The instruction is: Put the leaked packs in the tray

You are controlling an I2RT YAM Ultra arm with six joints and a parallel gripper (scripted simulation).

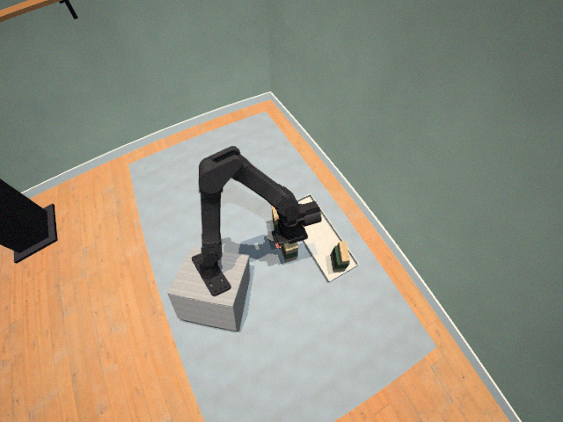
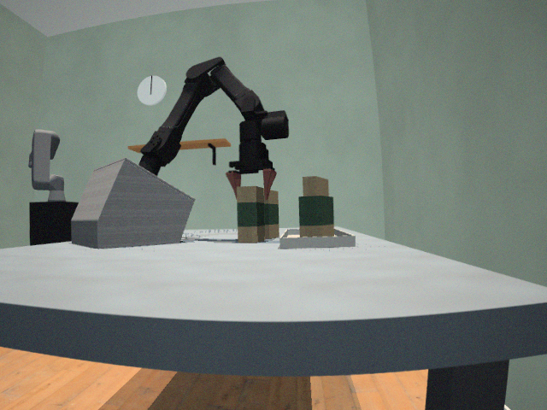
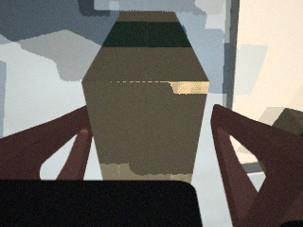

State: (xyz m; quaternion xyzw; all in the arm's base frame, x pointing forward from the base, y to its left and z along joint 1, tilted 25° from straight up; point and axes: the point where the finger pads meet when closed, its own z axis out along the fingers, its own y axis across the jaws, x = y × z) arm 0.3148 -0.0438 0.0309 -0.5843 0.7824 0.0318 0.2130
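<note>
Your red-fingered tool [image 2: 250, 187] straddled the top of the nearest tan, green-banded coffee pack [image 2: 249, 214] on the grey bench [image 2: 265, 282], fingers apart and gripping nothing. You needed both pads centred on its broad flat sides before squeezing gently beside the white tray [image 2: 289, 242].

The arm [image 2: 229, 90] arches up from its base and bends down; the gripper [image 2: 250, 180] points straight down, fingers spread wide, holding nothing.
</note>
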